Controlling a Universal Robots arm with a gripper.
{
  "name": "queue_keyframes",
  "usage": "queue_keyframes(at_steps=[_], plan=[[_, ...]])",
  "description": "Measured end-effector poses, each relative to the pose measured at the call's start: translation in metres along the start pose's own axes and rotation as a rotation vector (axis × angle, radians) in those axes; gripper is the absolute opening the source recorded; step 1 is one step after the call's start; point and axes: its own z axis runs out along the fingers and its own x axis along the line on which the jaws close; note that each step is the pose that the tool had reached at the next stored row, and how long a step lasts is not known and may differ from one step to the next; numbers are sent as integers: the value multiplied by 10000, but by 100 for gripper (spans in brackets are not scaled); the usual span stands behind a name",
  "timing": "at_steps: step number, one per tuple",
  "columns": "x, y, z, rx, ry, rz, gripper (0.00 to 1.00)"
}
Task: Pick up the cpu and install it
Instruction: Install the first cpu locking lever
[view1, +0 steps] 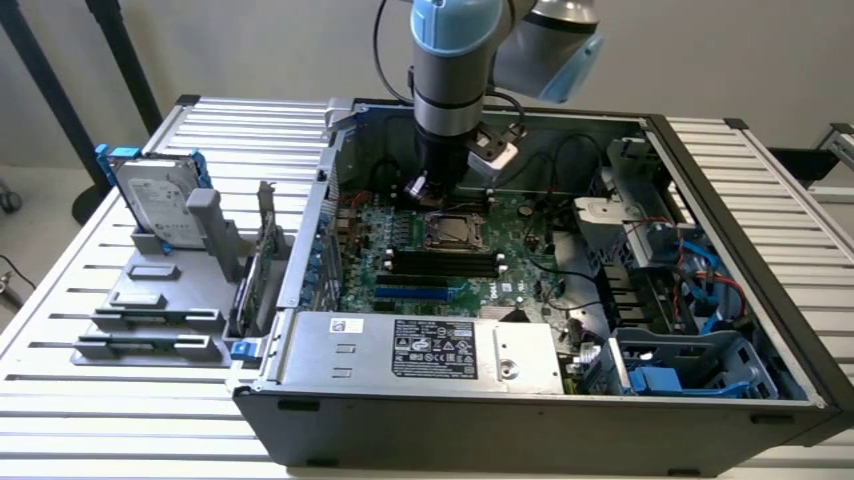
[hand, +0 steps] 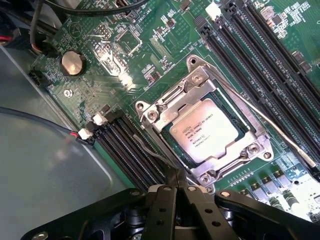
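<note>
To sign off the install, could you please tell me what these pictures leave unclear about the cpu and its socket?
- Wrist view: whether the cpu is fully seated; the socket frame covers its edges.
- Wrist view: part of the socket frame's edge, behind the shut gripper.
- Wrist view: the cpu's lettering, too small to read.
- Exterior view: whether the socket frame is latched, too small to judge.

Soft, even light fills the exterior view: the pale slatted desk (view1: 54, 280) looks almost washed out, while the inside of the computer case (view1: 534, 420) lies dimmer, the arm (view1: 447, 100) shading the circuit board (view1: 400, 240) beneath it. In the wrist view the board shows a white glare patch near the coin battery (hand: 73, 63) and burns out at one corner. The chip (hand: 205, 130) has a dull sheen, and the hand (hand: 175, 175) is a dark shape.
</note>
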Motion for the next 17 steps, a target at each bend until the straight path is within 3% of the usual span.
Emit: queue_keyframes(at_steps=[17], plan=[[19,-10,11,-21,14,103,11]])
